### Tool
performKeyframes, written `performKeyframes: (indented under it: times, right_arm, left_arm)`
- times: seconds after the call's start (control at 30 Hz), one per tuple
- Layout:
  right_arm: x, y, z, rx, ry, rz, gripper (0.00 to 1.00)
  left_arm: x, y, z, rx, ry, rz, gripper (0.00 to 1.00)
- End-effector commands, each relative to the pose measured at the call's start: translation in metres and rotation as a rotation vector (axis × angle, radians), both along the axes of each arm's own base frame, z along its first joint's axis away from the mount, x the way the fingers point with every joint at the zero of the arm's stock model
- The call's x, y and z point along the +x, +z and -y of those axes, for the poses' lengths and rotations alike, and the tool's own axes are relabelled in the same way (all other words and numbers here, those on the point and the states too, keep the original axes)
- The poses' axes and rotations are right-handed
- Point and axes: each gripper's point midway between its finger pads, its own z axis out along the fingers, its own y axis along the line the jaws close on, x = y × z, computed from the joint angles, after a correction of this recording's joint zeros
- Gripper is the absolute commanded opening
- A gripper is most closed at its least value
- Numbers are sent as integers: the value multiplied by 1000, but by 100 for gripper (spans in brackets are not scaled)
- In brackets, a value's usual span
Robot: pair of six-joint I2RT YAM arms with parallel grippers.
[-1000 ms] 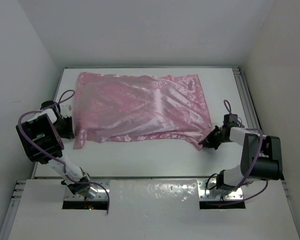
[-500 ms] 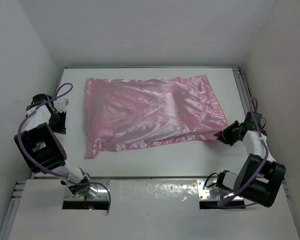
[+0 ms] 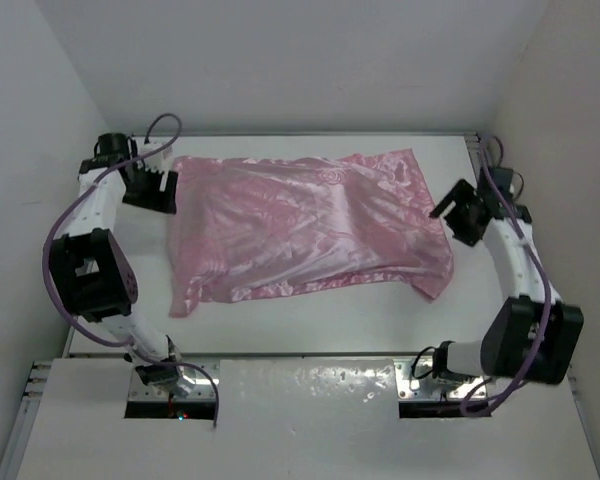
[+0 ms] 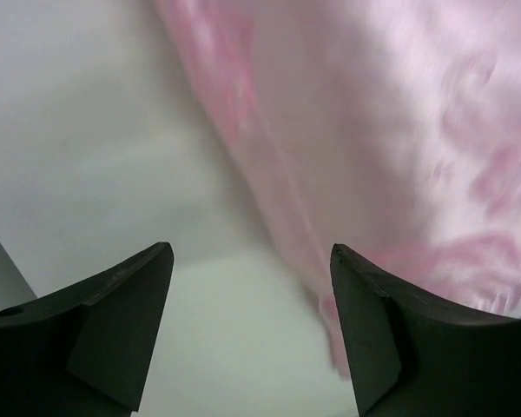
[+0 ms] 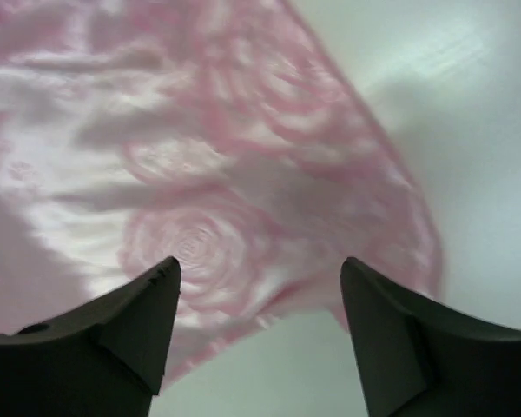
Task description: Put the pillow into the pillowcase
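Observation:
The pink shiny pillowcase (image 3: pixel 300 225) lies flat and puffed across the middle of the white table (image 3: pixel 310 320). The pillow is hidden; no cream fabric shows in any view. My left gripper (image 3: pixel 162 188) hangs open at the pillowcase's far left corner. In the left wrist view that gripper (image 4: pixel 252 261) is over bare table, with the pillowcase (image 4: pixel 399 130) edge beside its right finger (image 4: pixel 391 339). My right gripper (image 3: pixel 457 213) stands open just off the right edge. In the right wrist view it (image 5: pixel 260 269) hovers above the pillowcase (image 5: pixel 200 174) rim, gripping nothing.
White walls close in the table on the left, back and right. A metal rail (image 3: pixel 485 175) runs along the table's right edge beside the right arm. Bare table lies between the pillowcase's near edge and the arm bases (image 3: pixel 170 375).
Both grippers were shut at the pillowcase's near corners; they have opened, let go and swung toward the far side. The pillowcase slid right and has settled on the table.

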Motion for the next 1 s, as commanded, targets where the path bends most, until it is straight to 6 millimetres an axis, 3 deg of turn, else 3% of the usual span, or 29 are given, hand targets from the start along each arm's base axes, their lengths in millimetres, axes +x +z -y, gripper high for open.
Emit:
performKeyframes:
  times: [0.0,0.03,0.07,0.1,0.13,0.17,0.2,0.23,0.27,0.3,0.33,0.37,0.4,0.43,0.47,0.53,0.57,0.6,0.63,0.67,0.7,0.73,0.77,0.83,0.87,0.97]
  right_arm:
    - [78,20,-18,-122,158,50,70]
    - [93,16,-24,-115,180,27,70]
    - [110,15,-35,-96,217,14,57]
    - [143,10,-35,-90,220,-18,56]
    - [159,5,-36,-85,220,-26,57]
    - [176,2,-35,-83,193,-22,70]
    - [205,20,-23,-124,142,39,77]
    - [220,-13,-18,-121,116,-11,79]
    - [246,3,-11,-119,70,56,84]
    - [260,-29,-6,-120,41,23,88]
    - [272,-36,-1,-124,16,36,91]
    - [284,-38,1,-120,-14,59,93]
    - [304,-33,3,-116,-37,122,93]
    - [310,-67,2,-100,-51,91,93]
    - [321,-70,-1,-58,-94,116,91]
    - [328,-91,-10,22,-123,124,76]
    - [324,-114,-16,85,-168,96,68]
    - [332,-118,-20,126,-180,136,60]
    - [332,-123,-27,165,-176,145,41]
    - [333,-130,-29,205,-219,165,30]
    - [334,-131,-29,223,-239,173,18]
    - [335,-133,-22,222,-273,185,0]
    - [338,-130,-18,236,-315,210,0]
    - [337,-130,0,213,-410,240,0]
    - [342,-114,7,205,-437,292,0]
    - [346,-98,27,129,-507,345,0]
  left_arm:
    - [70,19,19,-20,10,140,71]
    - [81,16,16,-9,33,143,71]
    - [92,-4,12,-14,79,105,71]
    - [109,3,4,3,111,132,71]
    - [117,-1,-5,22,144,126,71]
    - [125,-23,-9,8,182,79,71]
    - [143,-11,-16,14,202,118,72]
    - [152,-11,-17,5,210,126,72]
    - [160,-30,-16,-16,226,94,74]
    - [176,-19,-14,-34,222,136,77]
    - [184,-24,-13,-41,219,142,82]
    - [192,-43,-11,-50,222,127,89]
    - [197,-50,-5,-51,208,124,90]
    - [205,-51,0,-43,193,133,90]
    - [205,-75,4,-26,168,93,90]
    - [208,-92,14,12,143,71,90]
    - [210,-108,16,18,136,59,86]
    - [212,-115,18,19,140,58,82]
    - [217,-117,19,10,156,66,75]
    - [221,-128,18,3,164,66,61]
    - [226,-132,20,0,166,70,55]
    - [230,-143,20,-4,181,68,47]
    - [244,-133,21,-1,192,103,32]
    - [259,-128,20,-4,217,143,22]
    - [269,-118,17,20,239,185,22]
    - [290,-94,10,64,274,300,22]
